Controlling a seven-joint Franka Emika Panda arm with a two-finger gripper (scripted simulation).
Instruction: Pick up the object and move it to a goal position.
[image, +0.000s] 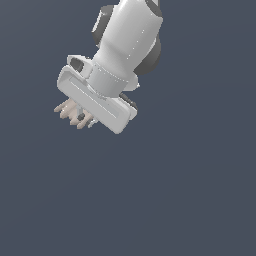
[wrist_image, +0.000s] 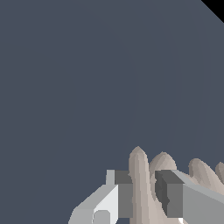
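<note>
The arm (image: 131, 37) comes in from the top of the exterior view, its thick white link slanting down toward that view's left, and it ends in the broad white hand (image: 82, 119), which is tilted so its long flat body runs on a diagonal. Peeking out from under the lower edge of that body is the object (image: 67, 111), a small pale beige-pink piece with several parallel ridges fanning out like stubby fingers toward the exterior view's left. It is clearly narrower than the hand above it, and most of it sits tucked behind the white casing. Switch to the wrist view and here is the grip: the two grey fingertips (wrist_image: 124, 194) stand on either side of one tall ridge of the object (wrist_image: 141, 183), pressed right up against it, so the hand (wrist_image: 143, 194) is clamped on the object. More rounded ridges rise beside the far fingertip, running off the frame's edge. Behind everything lies a plain, dark blue-grey surface (image: 190, 190), flat and featureless in both views. There is no shadow or contact line under the object to read, so I cannot tell whether it is touching the surface or lifted clear of it.
</note>
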